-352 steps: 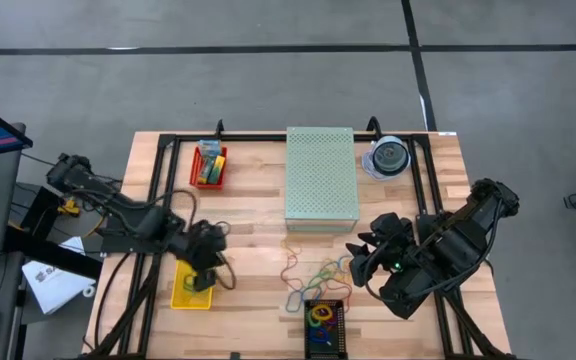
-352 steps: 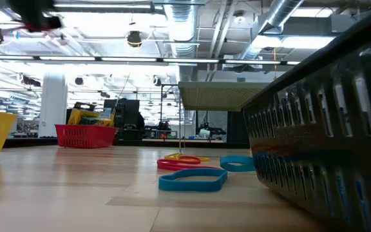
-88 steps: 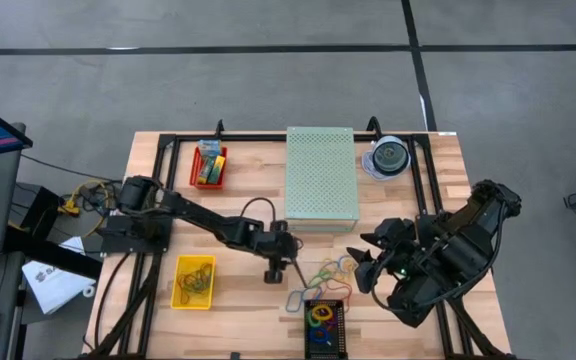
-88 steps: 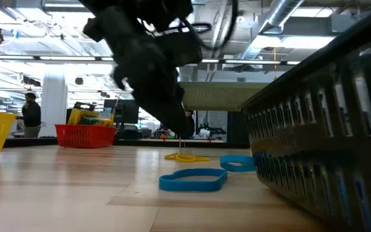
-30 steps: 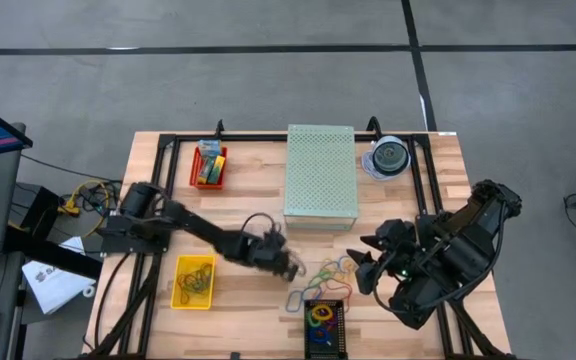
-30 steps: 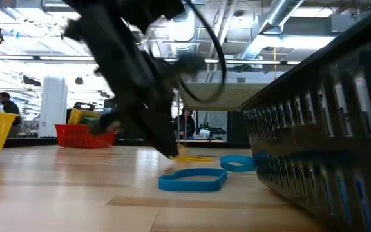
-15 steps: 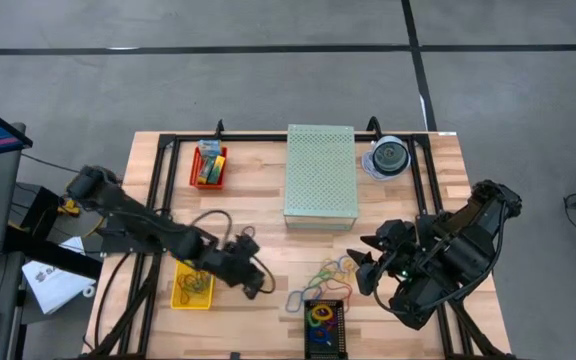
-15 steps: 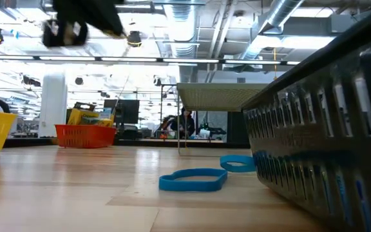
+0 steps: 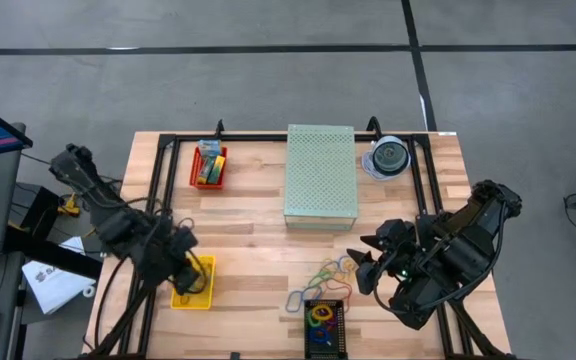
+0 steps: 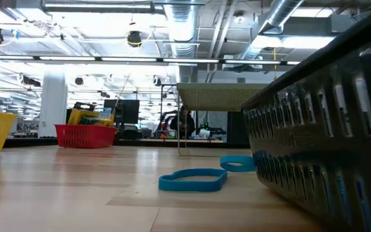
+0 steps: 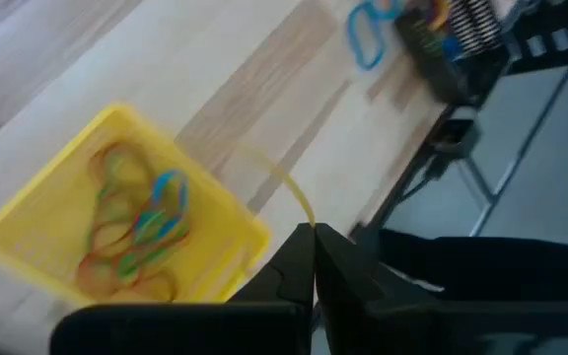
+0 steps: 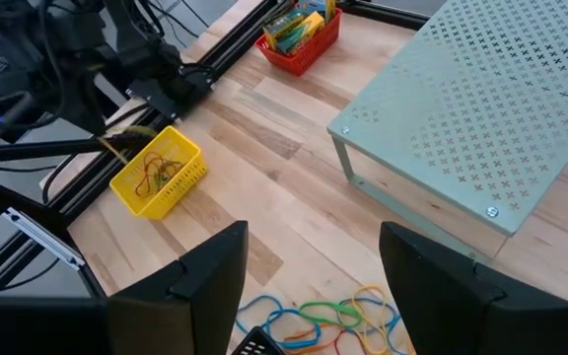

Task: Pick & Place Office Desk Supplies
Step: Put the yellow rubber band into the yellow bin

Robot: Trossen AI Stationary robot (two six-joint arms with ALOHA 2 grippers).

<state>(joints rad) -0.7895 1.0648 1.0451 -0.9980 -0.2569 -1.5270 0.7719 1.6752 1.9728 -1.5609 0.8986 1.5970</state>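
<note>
Now the yellow rubber band (image 11: 282, 184) hangs stretched long from the left end effector (image 11: 313, 240).

— Where's the left gripper (image 9: 196, 272)?

— Over the small yellow plastic basket (image 9: 180, 295) at the wooden table's (image 9: 248, 235) front left, rubber bands inside it.

— And the rest?

— Loose rubber-band loops (image 9: 323, 275) lie right of it, before the perforated metal box (image 9: 320, 178) and behind the black mesh tray (image 9: 325, 328).
</note>
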